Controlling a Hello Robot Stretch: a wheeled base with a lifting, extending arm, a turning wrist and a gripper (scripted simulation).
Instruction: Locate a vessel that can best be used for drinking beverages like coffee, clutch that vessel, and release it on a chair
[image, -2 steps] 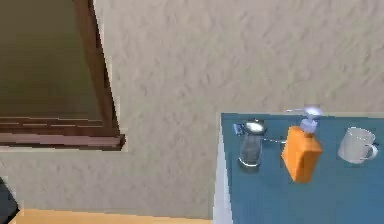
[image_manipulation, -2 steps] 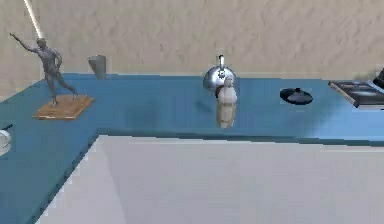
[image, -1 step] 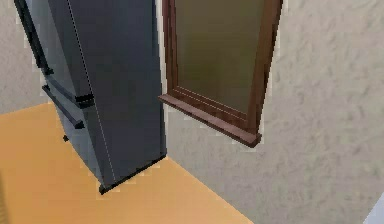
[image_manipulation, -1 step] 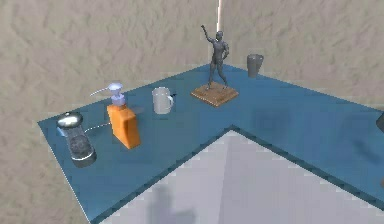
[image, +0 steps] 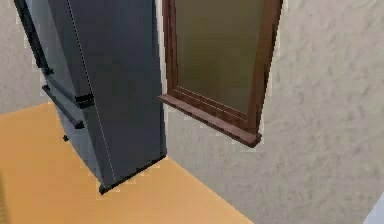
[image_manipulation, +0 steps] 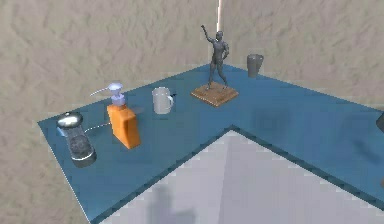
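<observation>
Blue L-shaped desk (image_manipulation: 300, 130), contents:
- Item 1: white mug (image_manipulation: 162, 100), upright near the desk's back edge, between items 2 and 3.
- Item 2: orange soap dispenser (image_manipulation: 123, 124).
- Item 3: dark figure statue (image_manipulation: 216, 62) on a wooden base, by the back corner.
- Item 4: grey cup (image_manipulation: 255, 65), at the back corner.
- Item 5: lidded glass jar (image_manipulation: 76, 138), at the end corner.

Ahead of me: grey fridge (image: 105, 85), wood-framed window (image: 218, 55).

My fingers: I cannot tell their state.

surface: blue L-shaped countertop (image_manipulation: 300, 125) | on it, from the arm side view's left: clear jar with metal lid (image_manipulation: 76, 140) near the edge, orange pump bottle (image_manipulation: 124, 125) just beside it, white mug (image_manipulation: 162, 100), dark figure statue (image_manipulation: 216, 60) on a wooden base (image_manipulation: 215, 96), grey cup (image_manipulation: 255, 65) near the far edge | all upright
</observation>
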